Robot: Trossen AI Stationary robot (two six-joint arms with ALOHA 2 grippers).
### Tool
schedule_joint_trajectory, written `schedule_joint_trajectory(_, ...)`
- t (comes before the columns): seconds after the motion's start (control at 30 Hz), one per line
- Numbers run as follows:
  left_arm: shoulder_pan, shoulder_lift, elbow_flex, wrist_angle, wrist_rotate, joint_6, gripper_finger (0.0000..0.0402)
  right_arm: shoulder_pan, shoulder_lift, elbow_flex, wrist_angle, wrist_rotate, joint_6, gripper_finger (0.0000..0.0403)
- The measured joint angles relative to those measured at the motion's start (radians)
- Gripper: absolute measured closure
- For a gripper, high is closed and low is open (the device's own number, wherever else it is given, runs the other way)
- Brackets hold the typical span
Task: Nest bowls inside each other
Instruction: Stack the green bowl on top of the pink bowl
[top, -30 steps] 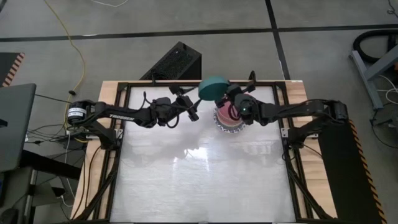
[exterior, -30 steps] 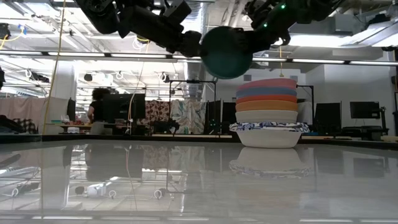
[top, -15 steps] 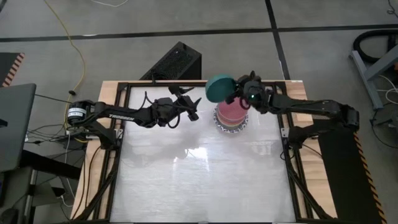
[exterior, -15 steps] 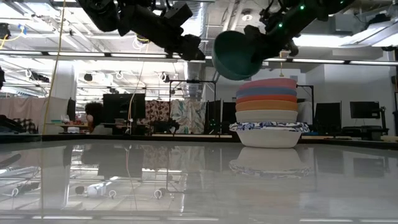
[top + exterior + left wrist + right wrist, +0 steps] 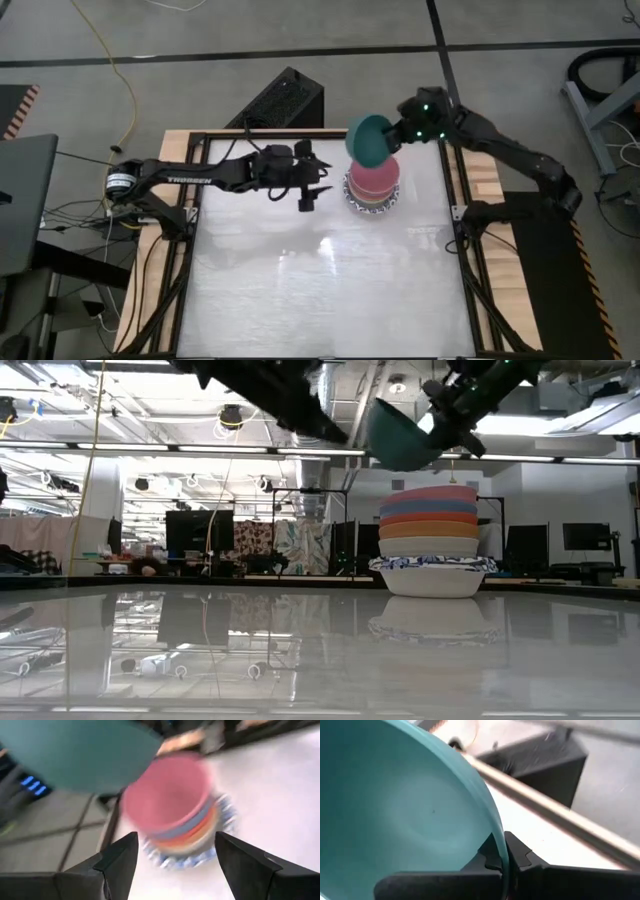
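I have the right pincer (image 5: 397, 135) up above the far side of the bench (image 5: 330, 290), pinching the rim of the green bowl (image 5: 368, 139) between its two fingers; in the right wrist view the fingertips (image 5: 519, 856) are pressed together on either side of the bowl's thin edge, with its teal inside filling most of that view. The green bowl (image 5: 403, 438) hangs tilted in the air, clear of everything, just above and a little to the left-arm side of the stack of bowls (image 5: 432, 540). That stack sits on the bench near its far edge, toward the right arm's side; from the low view I read it from the bottom as a white bowl with a blue patterned rim (image 5: 432, 572), then cream, orange, red, blue, and the pink bowl (image 5: 372, 179) on top, open side up. My left pincer (image 5: 306, 193) hovers over the bench just beside the stack, on its own arm's side, touching nothing, and its fingers (image 5: 117, 862) are spread wide, with the pink bowl and the green one above it showing between them in the left wrist view.
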Motion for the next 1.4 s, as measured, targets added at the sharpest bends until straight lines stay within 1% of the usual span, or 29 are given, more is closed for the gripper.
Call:
schedule_joint_trajectory(0.07,0.008,-0.023,0.003,0.001,0.114,-0.018,0.0149,-0.037,0.005,0.023,-0.079,-0.083,-0.033,0.0394)
schedule_joint_trajectory(0.17,0.049,-0.087,0.003,-0.011,0.291,-0.085,0.015,-0.085,0.005,0.035,-0.176,-0.195,-0.092,0.0395)
schedule_joint_trajectory(0.27,0.113,-0.195,0.003,-0.078,0.396,-0.145,0.015,-0.132,0.006,0.034,-0.305,-0.28,-0.133,0.0395)
schedule_joint_trajectory(0.37,0.164,-0.313,-0.02,-0.158,0.467,-0.178,0.015,-0.171,0.006,0.034,-0.425,-0.36,-0.199,0.0395)
schedule_joint_trajectory(0.43,0.174,-0.387,-0.053,-0.165,0.489,-0.191,0.015,-0.185,0.008,0.034,-0.473,-0.408,-0.22,0.0395)
schedule_joint_trajectory(0.53,0.173,-0.494,-0.121,-0.176,0.494,-0.178,0.015,-0.189,0.009,0.034,-0.479,-0.454,-0.221,0.0395)
schedule_joint_trajectory(0.63,0.173,-0.592,-0.221,-0.16,0.519,-0.192,0.015,-0.178,0.009,0.034,-0.445,-0.505,-0.212,0.0395)
schedule_joint_trajectory(0.73,0.173,-0.681,-0.36,-0.025,0.55,-0.277,0.015,-0.157,0.019,0.039,-0.415,-0.501,-0.185,0.0395)
schedule_joint_trajectory(0.8,0.172,-0.734,-0.454,0.093,0.56,-0.332,0.015,-0.146,0.037,0.058,-0.422,-0.459,-0.177,0.0395)
schedule_joint_trajectory(0.87,0.173,-0.784,-0.54,0.171,0.545,-0.369,0.015,-0.138,0.062,0.083,-0.438,-0.43,-0.178,0.0395)
schedule_joint_trajectory(0.97,0.173,-0.838,-0.627,0.248,0.486,-0.396,0.015,-0.141,0.11,0.133,-0.481,-0.404,-0.181,0.0395)
schedule_joint_trajectory(1.13,0.172,-0.884,-0.683,0.245,0.478,-0.429,0.015,-0.142,0.211,0.224,-0.577,-0.369,-0.195,0.0395)
schedule_joint_trajectory(1.3,0.171,-0.886,-0.684,0.223,0.477,-0.434,0.015,-0.142,0.311,0.312,-0.653,-0.317,-0.207,0.0395)
schedule_joint_trajectory(1.4,0.171,-0.886,-0.684,0.219,0.477,-0.434,0.015,-0.142,0.354,0.353,-0.68,-0.314,-0.213,0.0395)
